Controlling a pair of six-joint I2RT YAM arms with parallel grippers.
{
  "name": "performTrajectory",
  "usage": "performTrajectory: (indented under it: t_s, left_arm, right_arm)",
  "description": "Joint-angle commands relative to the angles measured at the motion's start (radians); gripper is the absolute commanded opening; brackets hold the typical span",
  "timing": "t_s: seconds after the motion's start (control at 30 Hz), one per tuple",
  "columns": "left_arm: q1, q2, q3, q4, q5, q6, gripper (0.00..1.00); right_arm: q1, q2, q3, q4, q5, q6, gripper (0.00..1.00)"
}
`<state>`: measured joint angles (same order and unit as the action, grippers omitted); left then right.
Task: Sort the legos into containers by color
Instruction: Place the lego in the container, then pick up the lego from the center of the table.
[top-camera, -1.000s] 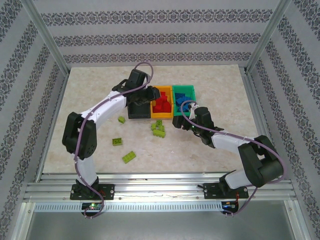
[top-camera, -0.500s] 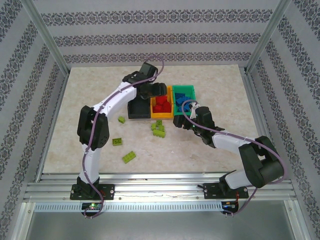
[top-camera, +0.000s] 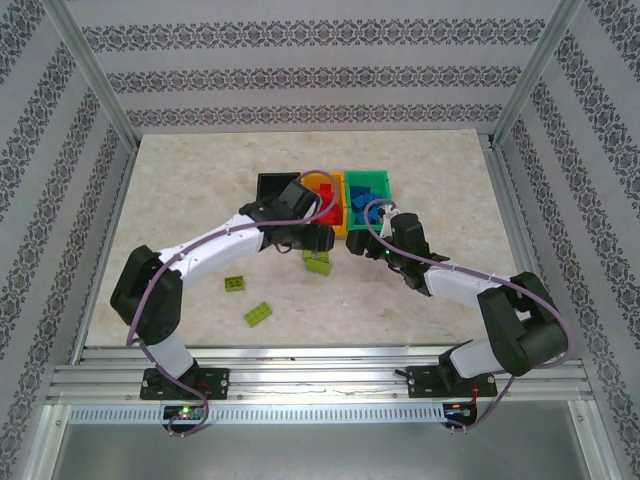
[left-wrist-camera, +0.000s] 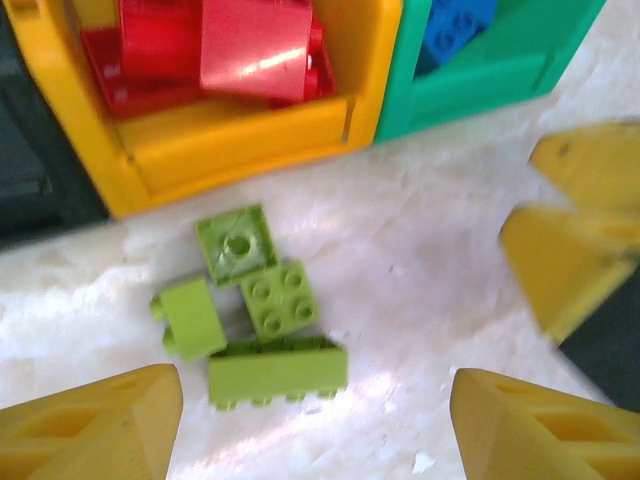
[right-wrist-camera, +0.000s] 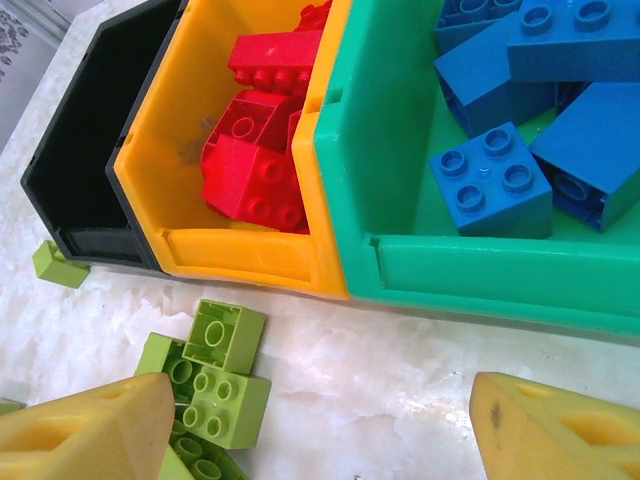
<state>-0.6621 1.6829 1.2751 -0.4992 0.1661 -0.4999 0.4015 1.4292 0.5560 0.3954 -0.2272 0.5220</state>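
Your left fingers (left-wrist-camera: 95, 425) stand wide and empty, swung back from the orange-yellow bin to hover over the lime legos (left-wrist-camera: 280, 298) clustered on the counter (left-wrist-camera: 430, 300) before the orange-yellow bin (left-wrist-camera: 240, 140). Your right fingers (right-wrist-camera: 90, 430), equally wide and empty, stay put facing the green bin (right-wrist-camera: 480, 270).

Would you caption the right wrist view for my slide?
Midway: red bricks in orange bin, blue bricks in green bin, lime bricks on table.

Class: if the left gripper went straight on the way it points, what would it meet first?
Probably the long lime brick, nearest of the lime cluster before the left gripper, though depth is unclear.
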Motion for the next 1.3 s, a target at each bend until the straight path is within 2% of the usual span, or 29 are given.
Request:
performTrajectory:
  t_s: [0.0, 0.2, 0.37, 0.63, 0.7, 1.07, 1.27]
  left_arm:
    - [-0.014, -0.046, -0.086, 0.086, -0.018, 0.035, 0.71]
    - [-0.045, -0.053, -0.171, 0.119, -0.018, 0.038, 0.73]
    - [-0.068, 0.019, -0.115, 0.034, -0.051, 0.083, 0.76]
    - [-0.085, 0.129, -0.009, -0.091, -0.114, 0.089, 0.78]
    - [-0.088, 0.146, 0.016, -0.125, -0.131, 0.085, 0.82]
    - [-0.109, 0.225, 0.078, -0.145, -0.121, -0.004, 0.85]
    - [-0.117, 0.292, 0.147, -0.209, -0.158, -0.035, 0.84]
  right_arm:
    - [-0.003, -0.016, -0.017, 0.043, -0.013, 0.018, 0.78]
    - [-0.007, -0.013, -0.013, 0.038, -0.003, 0.014, 0.78]
    - [-0.007, 0.002, -0.007, 0.040, -0.014, 0.017, 0.78]
    - [-0.008, -0.007, -0.011, 0.039, -0.012, 0.015, 0.78]
    - [-0.008, -0.010, -0.014, 0.042, -0.010, 0.018, 0.78]
    - [-0.015, -0.001, -0.011, 0.043, -0.019, 0.025, 0.78]
    - [-0.017, -0.014, -0.019, 0.046, -0.015, 0.027, 0.78]
